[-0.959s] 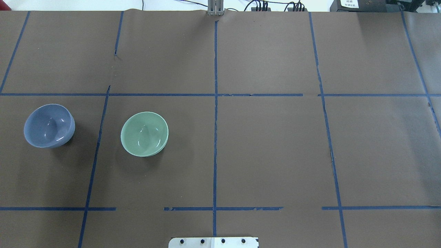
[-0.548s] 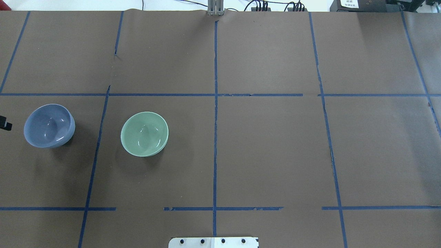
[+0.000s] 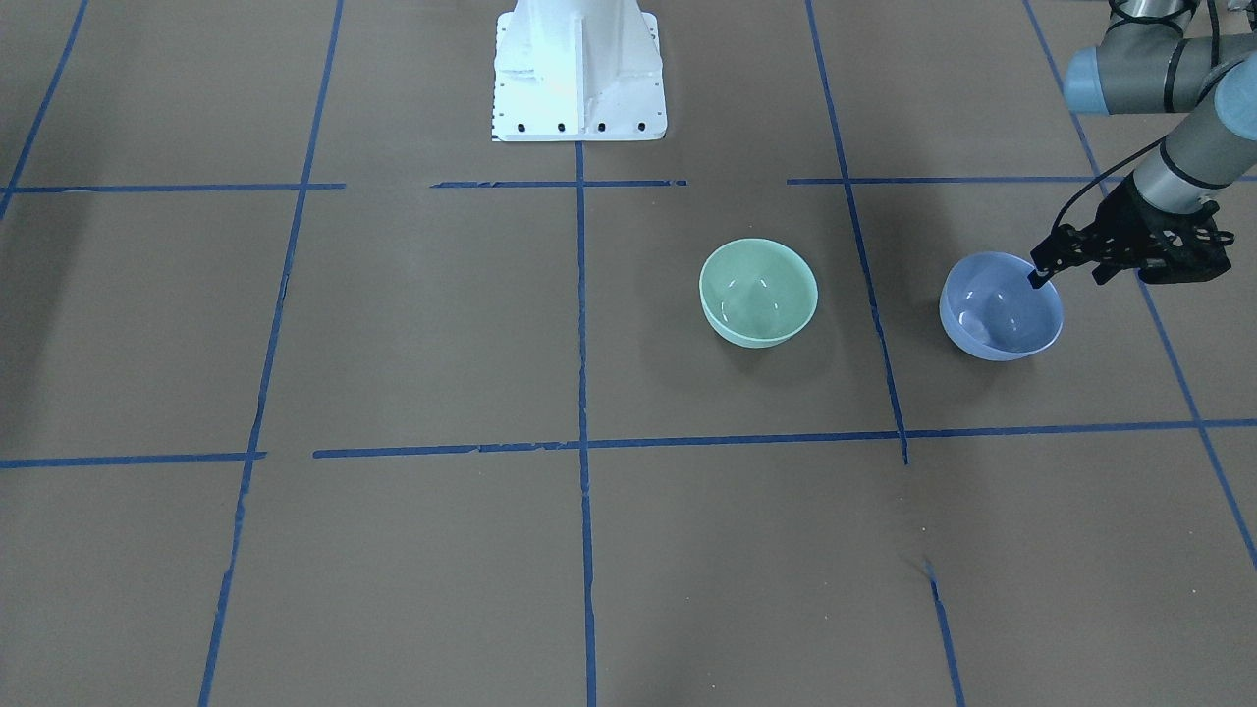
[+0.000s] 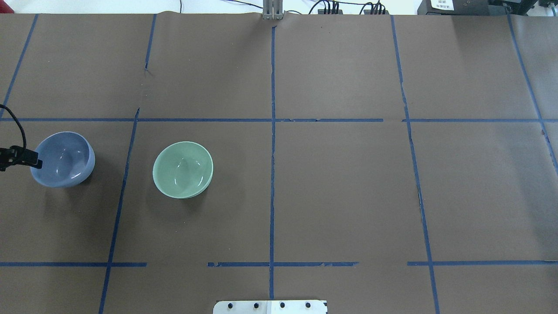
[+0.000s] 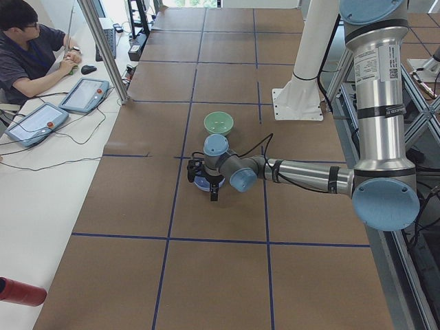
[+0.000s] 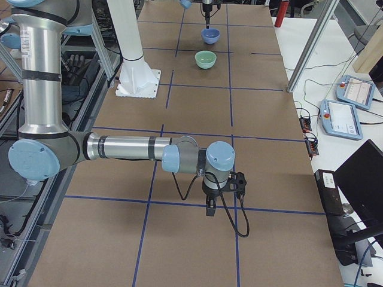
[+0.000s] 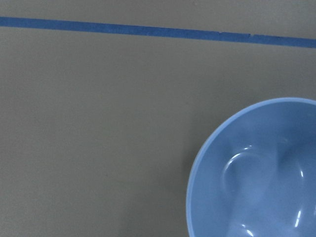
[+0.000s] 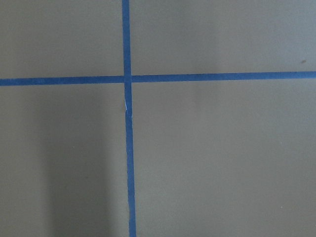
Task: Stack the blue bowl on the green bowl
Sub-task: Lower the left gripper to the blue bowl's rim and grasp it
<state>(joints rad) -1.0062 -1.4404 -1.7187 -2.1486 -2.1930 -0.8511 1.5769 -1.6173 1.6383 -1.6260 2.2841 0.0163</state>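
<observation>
The blue bowl (image 4: pixel 65 159) stands upright at the table's left; it also shows in the front view (image 3: pixel 1002 309) and the left wrist view (image 7: pixel 261 173). The green bowl (image 4: pixel 183 170) stands upright and empty a short way to its right, apart from it (image 3: pixel 758 292). My left gripper (image 3: pixel 1070 267) is open and empty above the blue bowl's outer rim, with one fingertip (image 4: pixel 37 164) over that rim. My right gripper (image 6: pixel 222 194) hovers high over bare table far on the right side. It is open.
The white robot base (image 3: pixel 577 69) stands at the table's middle near edge. Blue tape lines (image 4: pixel 272 131) grid the brown table cover. An operator (image 5: pixel 27 48) sits at a side desk with tablets (image 5: pixel 84 94) beyond the far edge.
My left gripper has come in from the left edge of the overhead view and reached the blue bowl's outer rim. Both bowls stay in place.
</observation>
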